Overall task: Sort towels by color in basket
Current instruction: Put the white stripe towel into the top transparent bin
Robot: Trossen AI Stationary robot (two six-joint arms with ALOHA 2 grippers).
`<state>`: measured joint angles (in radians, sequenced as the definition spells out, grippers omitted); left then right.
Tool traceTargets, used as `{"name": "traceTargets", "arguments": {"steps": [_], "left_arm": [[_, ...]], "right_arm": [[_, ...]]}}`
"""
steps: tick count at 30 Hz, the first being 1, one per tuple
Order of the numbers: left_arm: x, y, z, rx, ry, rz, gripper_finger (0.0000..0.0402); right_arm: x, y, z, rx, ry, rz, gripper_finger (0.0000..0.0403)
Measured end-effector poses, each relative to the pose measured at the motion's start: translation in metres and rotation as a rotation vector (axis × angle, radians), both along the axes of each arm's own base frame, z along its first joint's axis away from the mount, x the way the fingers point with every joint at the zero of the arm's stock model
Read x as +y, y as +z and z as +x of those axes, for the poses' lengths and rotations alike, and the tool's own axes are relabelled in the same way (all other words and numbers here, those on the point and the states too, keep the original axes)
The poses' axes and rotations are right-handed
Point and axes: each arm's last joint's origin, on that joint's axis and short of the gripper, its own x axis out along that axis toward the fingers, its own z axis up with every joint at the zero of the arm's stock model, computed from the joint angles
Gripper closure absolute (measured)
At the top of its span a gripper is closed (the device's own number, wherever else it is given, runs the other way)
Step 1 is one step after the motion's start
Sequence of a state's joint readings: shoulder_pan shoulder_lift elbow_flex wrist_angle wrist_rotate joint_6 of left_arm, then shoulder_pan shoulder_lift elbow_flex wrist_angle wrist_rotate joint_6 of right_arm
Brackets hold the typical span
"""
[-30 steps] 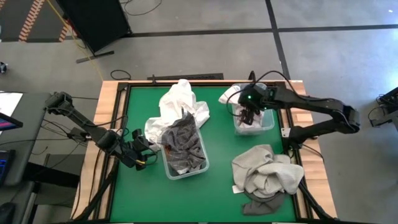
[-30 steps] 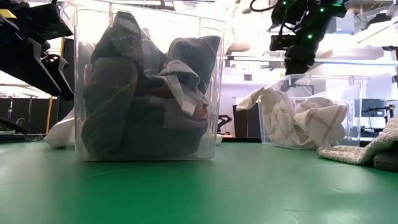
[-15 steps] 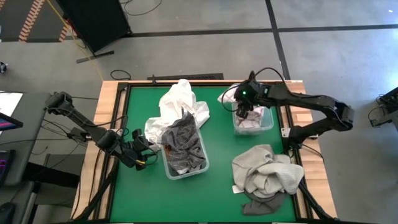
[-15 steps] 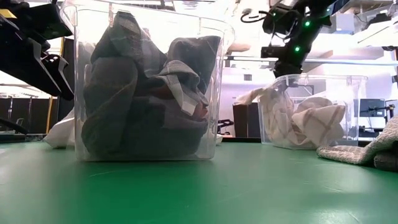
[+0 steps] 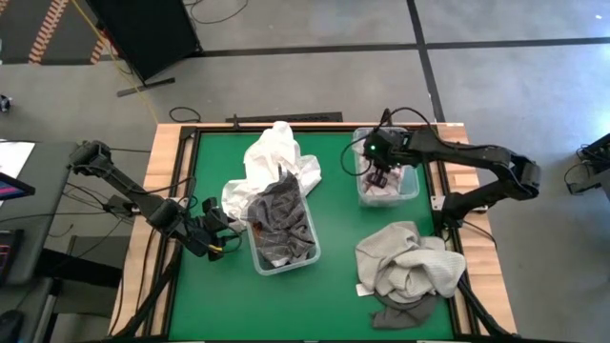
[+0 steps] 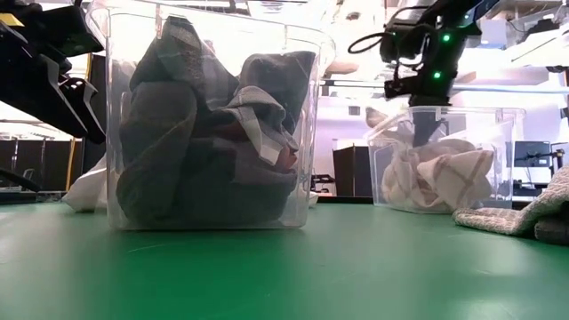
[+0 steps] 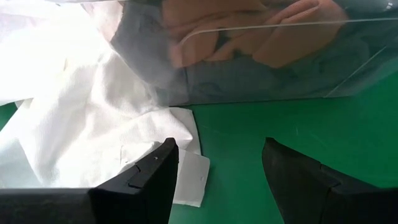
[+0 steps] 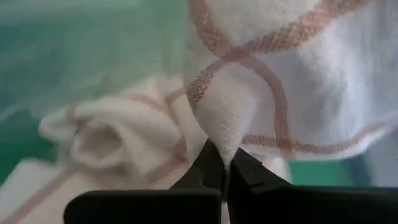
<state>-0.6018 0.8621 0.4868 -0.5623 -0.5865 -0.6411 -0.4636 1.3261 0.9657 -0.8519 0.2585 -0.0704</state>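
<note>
A white towel with red checks [image 8: 292, 68] lies bunched in the small clear bin [image 5: 413, 187] at the far right, and my right gripper [image 5: 379, 174] reaches down into the bin, shut on it. The larger clear bin [image 6: 307, 133] at mid-table holds dark grey towels [image 5: 281, 224] and a rust orange one [image 7: 249, 31]. A white towel [image 5: 276, 157] lies on the mat against that bin's far left side. My left gripper [image 7: 217, 171] is open, low beside this bin, at the white towel's edge. A beige-grey towel pile [image 5: 410, 262] lies near right. My right gripper pinches a raised fold of the checked towel [image 8: 225, 140] between its two fingertips. The fingers come from above, pointing steeply down into the bin. The rest of the towel lies bunched in the bin [image 6: 436, 178] below the fingers.
Wooden rails [image 5: 162, 181] frame the green mat [image 5: 334, 305]. Open mat lies between the two bins and along the near edge. A darker towel [image 5: 396, 316] shows under the pile's near side.
My right gripper has sunk a little into the small bin and tipped more steeply down, taking hold of the checked towel. The towel's end that hung over the bin's left wall now lies inside the bin.
</note>
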Motion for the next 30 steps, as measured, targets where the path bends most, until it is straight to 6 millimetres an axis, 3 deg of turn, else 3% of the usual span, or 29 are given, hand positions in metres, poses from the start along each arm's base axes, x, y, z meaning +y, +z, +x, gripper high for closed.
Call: {"name": "traceTargets", "arguments": {"steps": [9, 19, 25, 30], "left_arm": [[0.000, 0.000, 0.000, 0.000, 0.001, -0.001, 0.0181], [0.000, 0.000, 0.000, 0.000, -0.002, 0.002, 0.0181], [0.000, 0.000, 0.000, 0.000, -0.001, 0.001, 0.0181], [0.000, 0.000, 0.000, 0.000, -0.001, 0.001, 0.0181]], "right_arm": [[-0.006, -0.021, -0.015, -0.031, -0.055, 0.243, 0.0380], [-0.017, -0.048, -0.018, 0.017, -0.097, 0.290, 0.0377], [-0.016, -0.048, -0.016, 0.022, -0.097, 0.294, 0.0348], [-0.011, -0.032, -0.015, -0.024, -0.070, 0.265, 0.0312]]}}
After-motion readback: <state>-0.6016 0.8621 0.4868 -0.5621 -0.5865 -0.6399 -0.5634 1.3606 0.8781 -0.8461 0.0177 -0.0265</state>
